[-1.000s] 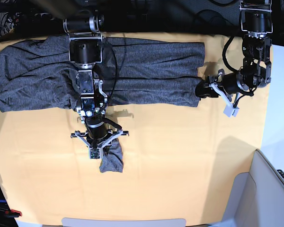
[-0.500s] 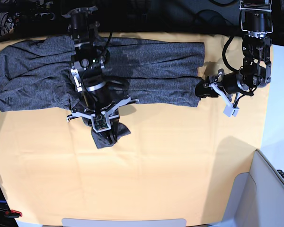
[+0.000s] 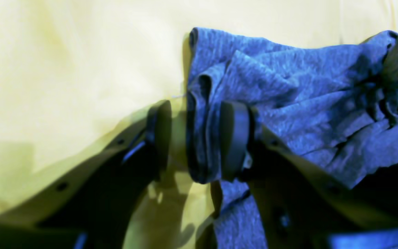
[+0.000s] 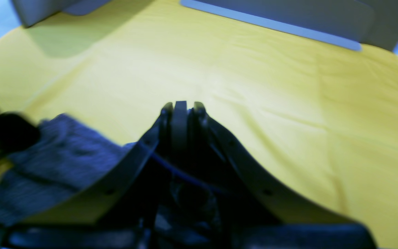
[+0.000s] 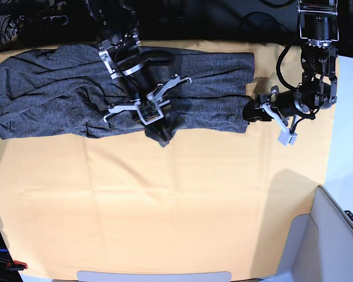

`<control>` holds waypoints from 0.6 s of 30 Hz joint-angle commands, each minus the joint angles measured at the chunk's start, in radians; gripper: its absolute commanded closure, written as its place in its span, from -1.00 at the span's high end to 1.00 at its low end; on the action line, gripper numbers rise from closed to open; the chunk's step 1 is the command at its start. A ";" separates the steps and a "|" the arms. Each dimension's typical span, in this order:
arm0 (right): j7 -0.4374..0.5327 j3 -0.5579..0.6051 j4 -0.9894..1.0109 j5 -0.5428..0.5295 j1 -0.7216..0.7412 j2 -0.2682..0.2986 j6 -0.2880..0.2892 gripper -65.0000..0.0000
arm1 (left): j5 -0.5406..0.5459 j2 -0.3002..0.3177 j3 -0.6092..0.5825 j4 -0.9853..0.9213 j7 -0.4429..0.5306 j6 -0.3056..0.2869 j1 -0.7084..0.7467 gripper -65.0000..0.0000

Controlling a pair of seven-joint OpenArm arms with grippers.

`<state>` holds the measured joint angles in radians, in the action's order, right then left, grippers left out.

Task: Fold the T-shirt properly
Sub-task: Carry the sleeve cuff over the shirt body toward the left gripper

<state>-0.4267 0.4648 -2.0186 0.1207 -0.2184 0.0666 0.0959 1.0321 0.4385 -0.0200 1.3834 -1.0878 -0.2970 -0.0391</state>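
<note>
Leaves the bench (image 5: 194,211) bare across the whole middle and lower frame, so plenty of room to draw cloth downward. Offers less room at the top edge, where the yellow-orange cover ends, and at the lower right, where a grey container (image 5: 335,235) cuts the corner. Shows the T-shirt (image 5: 53,100) lying as a long rumpled band along the upper frame, from the left edge to right of centre. Looks gathered lengthwise but far from neat: judged early to midway, with smoothing and cross-folds left. Has the right pincer (image 5: 148,114) clenched at the band's lower edge, apparently grasping a bunched bit of shirt. Has the left pincer (image 3: 197,138) released at the band's right end, jaws astride a folded hem, one pad touching, the other apart.
</note>
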 commanded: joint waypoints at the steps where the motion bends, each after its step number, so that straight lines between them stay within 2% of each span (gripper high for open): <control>1: 0.032 0.025 -0.023 -0.002 0.012 0.003 0.001 -0.95 | -0.008 0.013 0.001 0.009 -0.007 0.003 -0.008 -0.32; 9: 0.030 0.165 -0.021 -0.002 0.020 0.017 0.001 -0.95 | -0.008 0.013 0.004 0.009 -0.007 0.003 -0.008 -0.32; 18: 0.029 0.174 -0.014 0.014 0.010 0.019 0.001 -0.94 | -0.008 0.013 0.002 0.009 -0.007 0.003 -0.008 -0.32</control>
<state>-0.4267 0.6357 -2.0167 0.1322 -0.2134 0.0906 0.1001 1.0317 0.4385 -0.0196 1.3834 -1.0882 -0.2966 -0.0391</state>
